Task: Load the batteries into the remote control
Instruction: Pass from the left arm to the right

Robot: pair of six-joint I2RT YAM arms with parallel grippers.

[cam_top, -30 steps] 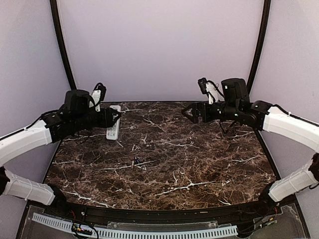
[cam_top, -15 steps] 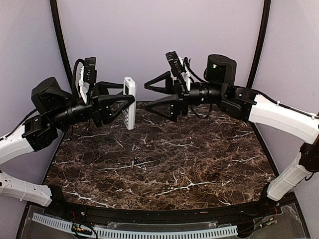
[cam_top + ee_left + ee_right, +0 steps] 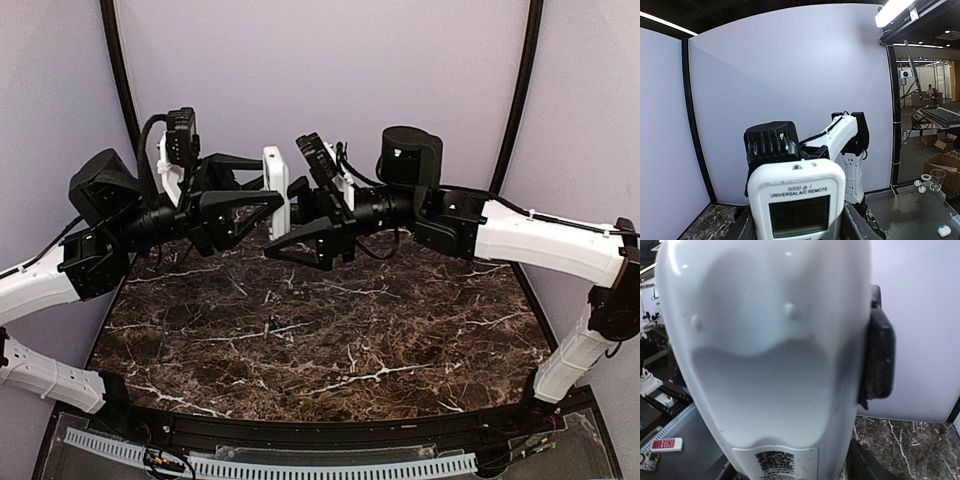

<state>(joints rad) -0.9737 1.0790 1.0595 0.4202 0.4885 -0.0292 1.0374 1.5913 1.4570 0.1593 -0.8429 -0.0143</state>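
My left gripper (image 3: pixel 268 187) is shut on the white remote control (image 3: pixel 276 190) and holds it upright in the air above the back of the table. In the left wrist view the remote's face (image 3: pixel 796 200) with its dark screen points at the camera. My right gripper (image 3: pixel 283 222) is open, its jaws spread wide right next to the remote. The remote's smooth white back (image 3: pixel 770 340) fills the right wrist view, with a left finger (image 3: pixel 878 357) on its edge. A tiny dark battery (image 3: pixel 272 324) lies on the table below.
The dark marble table (image 3: pixel 400 330) runs under both arms. Purple walls close the back and sides, with black posts (image 3: pixel 122 90) at the back corners. Both arms meet above the table's back middle.
My left gripper has lifted the remote off the back left of the table and turned it upright. My right arm has swung left with open jaws up to the remote.
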